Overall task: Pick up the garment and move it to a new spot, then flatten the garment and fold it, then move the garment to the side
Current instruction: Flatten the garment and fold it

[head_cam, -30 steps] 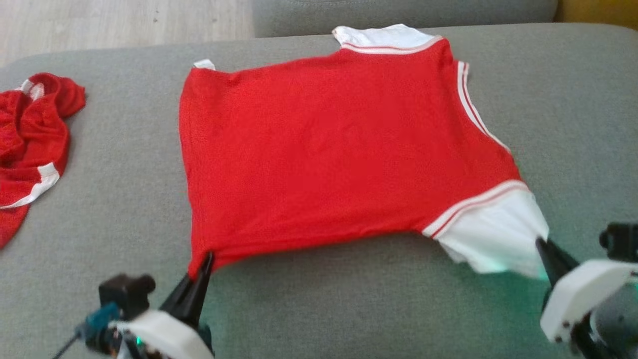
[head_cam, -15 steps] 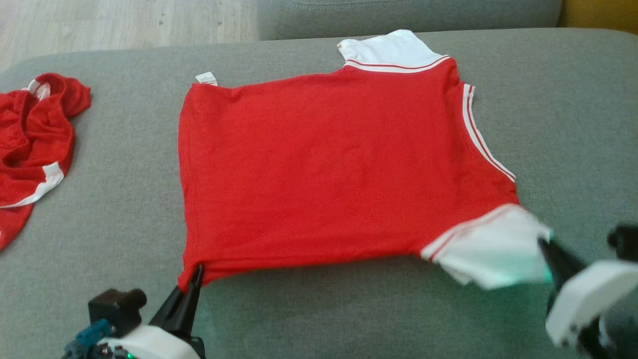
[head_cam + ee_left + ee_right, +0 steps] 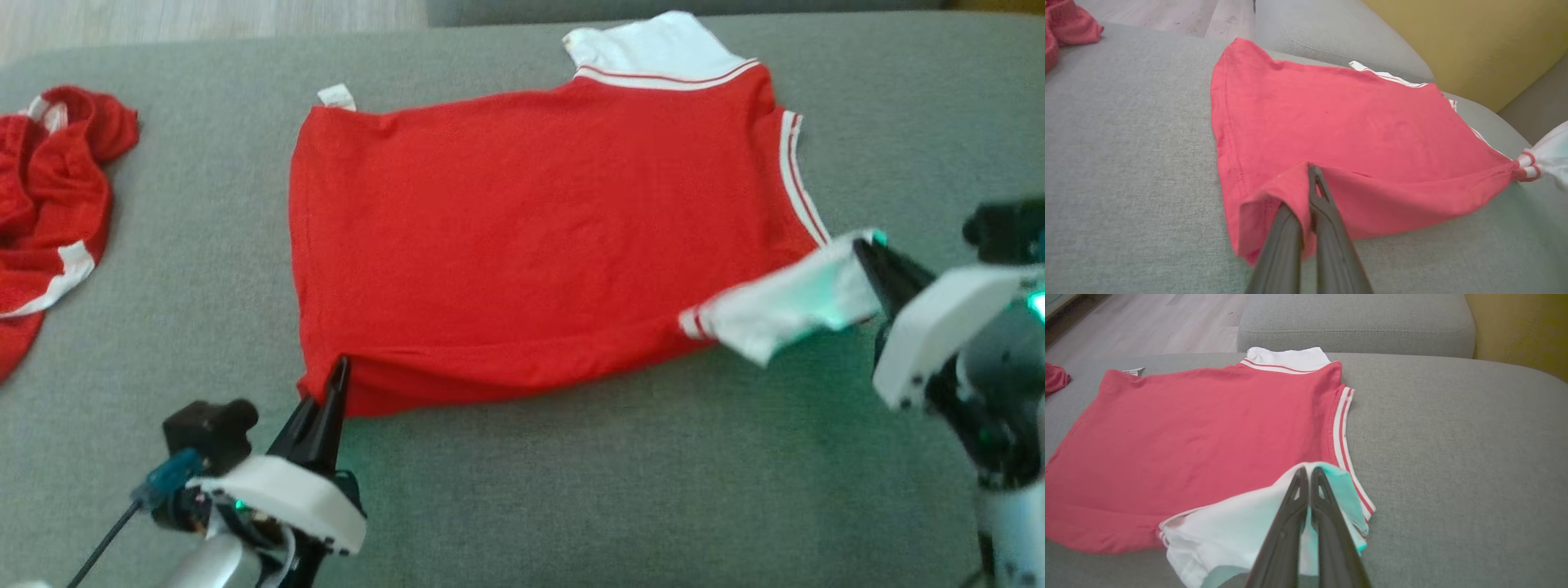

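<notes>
**Red T-shirt held at two near corners on the sofa seat**

Closest to the robot, the left end effector [image 3: 340,369] is closed tight on the near left hem corner of the red T-shirt [image 3: 539,237]. In the left wrist view its two dark fingers [image 3: 1331,220] meet with a fold of red cloth nipped between them, and that corner stands up off the seat in a small tent. The right end effector [image 3: 864,247] is closed just as tightly, its tips clamped on the edge of the near white sleeve [image 3: 784,306]. The sleeve looks lifted off the cushion and drawn out toward the robot's right, and it is tinted green by the wrist's light.

The shirt lies spread on the grey sofa seat [image 3: 571,490], reaching from the two end effectors away toward the far side. Its hem is on the robot's left and its striped neckline [image 3: 796,188] on the right. The red body is mostly flat, with a few shallow creases along the near edge between the two grips.

Farther off, the far white sleeve [image 3: 653,49] rests flat at the shirt's far edge. A small white label [image 3: 336,95] pokes out at the far left hem corner. Well apart from the shirt, at the left end of the seat, a second red garment [image 3: 49,204] with white trim lies crumpled.

Beyond the seat are the back cushion [image 3: 1355,322], a pale wood floor [image 3: 1167,322] and a yellow cushion [image 3: 1519,326]
</notes>
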Robot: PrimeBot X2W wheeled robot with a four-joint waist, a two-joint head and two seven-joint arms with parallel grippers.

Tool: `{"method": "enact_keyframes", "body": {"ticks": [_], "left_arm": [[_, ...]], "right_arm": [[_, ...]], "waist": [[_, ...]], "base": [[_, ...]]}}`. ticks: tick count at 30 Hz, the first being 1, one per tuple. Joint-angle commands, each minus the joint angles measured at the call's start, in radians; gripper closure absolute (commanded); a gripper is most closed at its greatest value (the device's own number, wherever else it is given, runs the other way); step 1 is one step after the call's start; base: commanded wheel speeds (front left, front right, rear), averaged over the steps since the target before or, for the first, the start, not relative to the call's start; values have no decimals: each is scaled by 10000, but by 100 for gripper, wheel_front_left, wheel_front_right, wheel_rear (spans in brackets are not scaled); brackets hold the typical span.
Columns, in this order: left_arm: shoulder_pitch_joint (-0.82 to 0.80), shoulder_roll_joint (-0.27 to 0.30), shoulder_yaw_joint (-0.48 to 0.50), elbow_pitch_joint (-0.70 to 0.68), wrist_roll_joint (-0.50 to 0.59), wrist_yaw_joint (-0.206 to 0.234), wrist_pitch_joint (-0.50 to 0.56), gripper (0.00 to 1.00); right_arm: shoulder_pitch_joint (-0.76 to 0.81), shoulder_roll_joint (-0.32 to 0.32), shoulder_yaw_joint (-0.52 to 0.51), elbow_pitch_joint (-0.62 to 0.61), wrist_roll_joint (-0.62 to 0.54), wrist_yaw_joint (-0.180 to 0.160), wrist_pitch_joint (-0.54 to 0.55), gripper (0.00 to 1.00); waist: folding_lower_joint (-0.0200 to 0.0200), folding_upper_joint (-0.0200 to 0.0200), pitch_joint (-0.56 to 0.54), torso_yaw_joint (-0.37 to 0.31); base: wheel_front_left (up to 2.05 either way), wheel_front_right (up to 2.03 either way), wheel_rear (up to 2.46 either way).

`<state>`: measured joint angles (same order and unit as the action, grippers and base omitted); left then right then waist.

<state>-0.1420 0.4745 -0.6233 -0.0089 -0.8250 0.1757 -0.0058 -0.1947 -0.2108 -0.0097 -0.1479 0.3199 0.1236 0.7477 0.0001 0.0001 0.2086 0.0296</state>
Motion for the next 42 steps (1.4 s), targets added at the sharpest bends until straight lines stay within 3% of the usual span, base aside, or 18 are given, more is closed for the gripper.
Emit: {"method": "enact_keyframes", "body": {"ticks": [1,17,18,19,20,21,22,31,42], "left_arm": [[-521,118,332,-138,-31,-18,-113,100],[-1890,-802,267,1820,-10,-392,-520,100],[-1933,-850,247,1906,-51,-426,-479,95],[-1973,-889,239,1976,-68,-449,-484,84],[-2002,-928,230,2049,-92,-465,-476,62],[-2025,-961,218,2125,-108,-463,-457,22],[-2047,-984,207,2199,-106,-444,-446,0],[-2010,-988,265,2448,48,-294,-841,0],[-1192,-858,244,2307,-42,486,-589,0]], "right_arm": [[-531,-209,208,-279,102,71,-45,100],[-2773,-806,1017,1638,275,71,-857,100],[-2863,-825,1070,1692,274,71,-1048,41],[-2947,-834,1108,1770,265,71,-1256,18],[-3016,-828,1148,1870,278,71,-1447,0],[-3088,-802,1179,1952,291,71,-1684,0],[-3180,-794,1252,2000,300,71,-1990,0],[-3496,-747,1486,2515,589,71,-4046,0],[-1716,-442,235,1771,464,71,-3781,0]], "waist": [[-1,-1,139,91],[-1,-1,932,420],[-1,-1,960,424],[-1,-1,982,429],[-1,-1,998,433],[-1,-1,1009,440],[-1,-1,1018,447],[-1,-1,768,469],[-1,-1,382,173]], "base": [[0,0,0],[0,0,0],[0,0,0],[0,0,0],[0,0,0],[0,0,0],[0,0,0],[0,0,0],[0,0,0]]}}
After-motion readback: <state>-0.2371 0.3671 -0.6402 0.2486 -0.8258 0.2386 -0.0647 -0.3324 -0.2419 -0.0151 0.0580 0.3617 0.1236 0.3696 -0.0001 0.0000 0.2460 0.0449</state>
